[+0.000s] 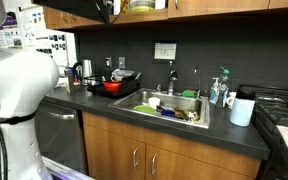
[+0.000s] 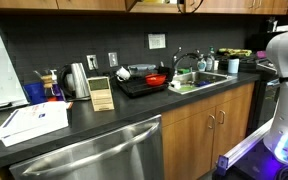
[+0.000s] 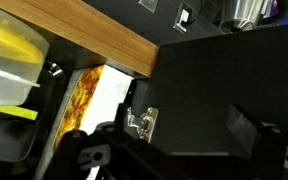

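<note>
**Gripper state.** In the wrist view the gripper (image 3: 169, 148) enters from the 6 o'clock edge. Its two dark fingers (image 3: 84, 155) stand wide apart. We see nothing clamped between them, and neither finger touches an object. In both exterior views only the white arm body (image 1: 19, 95) is visible, and the gripper itself is out of frame.

**Nearest object.** A small metal fitting (image 3: 139, 122) lies just above the gap between the fingers, slightly toward 11 o'clock from the gripper's midpoint. It sits beside a pale panel with an orange pattern (image 3: 89, 100). We cannot tell what this panel belongs to.

**Surroundings, wrist view.**
- A wooden edge (image 3: 94, 45) runs diagonally from 11 o'clock toward the centre.
- A clear container with a yellow lid (image 3: 9, 60) sits at 9 o'clock, on the far side of that edge.
- The black cabinet door (image 3: 234, 75) fills the area from 12 to 3 o'clock.
- A wall outlet (image 3: 184, 16) is at 12 o'clock, and a steel kettle (image 3: 246, 10) is at 1 o'clock.

**Surroundings, exterior views.** In an exterior view a red pan (image 2: 156, 79) rests in the dish rack near the sink (image 2: 206, 80). A tan boxy device (image 2: 101, 93) stands at 9 o'clock from the pan.
</note>
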Motion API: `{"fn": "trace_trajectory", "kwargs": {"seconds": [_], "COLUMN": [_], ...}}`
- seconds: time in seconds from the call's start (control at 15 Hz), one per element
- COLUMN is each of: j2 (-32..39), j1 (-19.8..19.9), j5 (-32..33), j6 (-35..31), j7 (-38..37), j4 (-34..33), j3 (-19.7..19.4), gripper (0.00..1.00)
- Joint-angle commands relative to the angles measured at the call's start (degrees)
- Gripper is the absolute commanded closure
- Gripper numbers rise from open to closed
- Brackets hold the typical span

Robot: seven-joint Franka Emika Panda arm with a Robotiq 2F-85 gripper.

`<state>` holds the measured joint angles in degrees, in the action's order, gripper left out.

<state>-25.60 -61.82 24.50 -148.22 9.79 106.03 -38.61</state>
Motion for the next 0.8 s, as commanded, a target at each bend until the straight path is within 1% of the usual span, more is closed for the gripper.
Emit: {"fn": "trace_trajectory", "kwargs": {"seconds": [0.0,0.2,0.33,0.47,0.53,0.73], "j2": [1.3,0.3,-0.5,-1.5,-1.9,-3.7], "j1": [15.5,27.8,33.9,38.2,39.7,42.6], "j5": [-4.1,-7.2,-9.6,-12.6,-13.5,-15.3], "j6": [-2.7,-4.1,-5.6,-7.1,-7.7,-8.7], "j7": [2.1,4.2,6.0,8.2,8.5,9.6], "j4": [1.9,3.7,4.7,5.3,5.6,6.6], "j3": [12.0,21.9,26.8,30.5,31.9,34.6], "gripper": [0.0,0.0,0.0,0.0,0.0,0.0]}}
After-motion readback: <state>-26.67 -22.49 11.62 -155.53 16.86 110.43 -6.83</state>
